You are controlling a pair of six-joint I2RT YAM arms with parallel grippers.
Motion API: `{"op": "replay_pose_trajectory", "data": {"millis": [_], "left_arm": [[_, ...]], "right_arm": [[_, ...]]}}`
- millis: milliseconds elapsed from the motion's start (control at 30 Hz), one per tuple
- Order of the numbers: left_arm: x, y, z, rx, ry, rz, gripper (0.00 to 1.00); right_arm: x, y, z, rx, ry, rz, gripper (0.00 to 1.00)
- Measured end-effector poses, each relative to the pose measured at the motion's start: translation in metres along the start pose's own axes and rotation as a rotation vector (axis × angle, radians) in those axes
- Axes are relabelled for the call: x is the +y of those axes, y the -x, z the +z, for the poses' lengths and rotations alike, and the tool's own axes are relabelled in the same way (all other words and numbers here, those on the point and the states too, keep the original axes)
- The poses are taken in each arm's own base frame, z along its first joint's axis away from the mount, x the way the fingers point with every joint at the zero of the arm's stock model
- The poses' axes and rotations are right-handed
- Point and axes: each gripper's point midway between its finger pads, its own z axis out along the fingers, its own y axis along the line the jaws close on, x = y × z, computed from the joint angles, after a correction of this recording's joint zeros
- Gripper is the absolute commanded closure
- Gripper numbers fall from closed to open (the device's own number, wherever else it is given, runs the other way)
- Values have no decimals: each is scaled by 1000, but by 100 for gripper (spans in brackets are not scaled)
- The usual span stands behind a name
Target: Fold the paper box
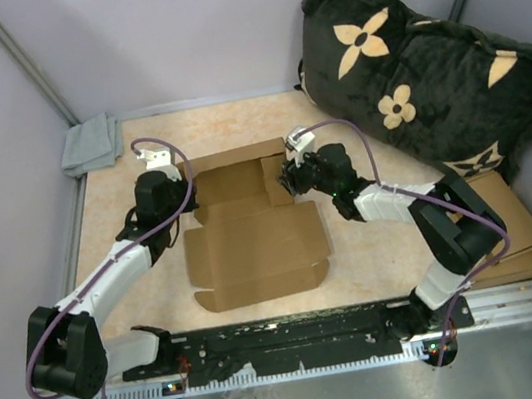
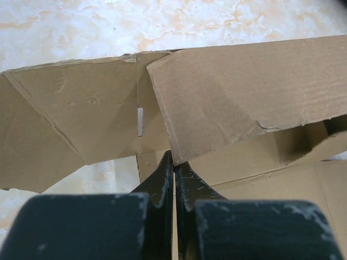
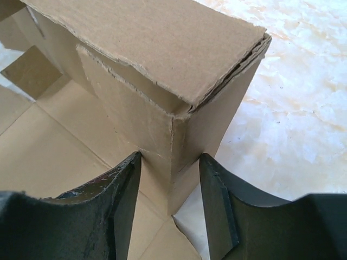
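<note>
The paper box [image 1: 253, 247] lies at the table's centre, its big panel flat and its far part folded up [image 1: 237, 176]. My left gripper [image 1: 186, 187] is at the far left end of that raised part. In the left wrist view it [image 2: 174, 161] is shut, its tips touching the lower corner of a raised flap [image 2: 244, 103]. My right gripper [image 1: 288, 178] is at the far right end. In the right wrist view it [image 3: 169, 176] is open, with its fingers [image 3: 127, 187] on either side of an upright folded corner [image 3: 179, 135] of the box.
A black pillow with tan flowers [image 1: 427, 63] fills the back right. A smaller flat cardboard piece [image 1: 513, 221] lies under it at the right edge. A grey cloth [image 1: 90, 144] lies at the back left corner. Walls enclose the table.
</note>
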Motion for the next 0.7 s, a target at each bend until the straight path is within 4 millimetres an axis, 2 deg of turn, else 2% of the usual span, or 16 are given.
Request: {"op": "replay_pose_trajectory", "data": {"millis": [100, 400, 700], "left_arm": [[1, 0, 0, 0, 4, 0, 100], [3, -1, 0, 3, 19, 1, 100], [1, -4, -5, 8, 28, 14, 100]], "right_arm": [[-2, -2, 8, -4, -40, -9, 63], [-17, 0, 12, -26, -201, -33, 98], [-20, -3, 14, -31, -488, -80, 100]]}}
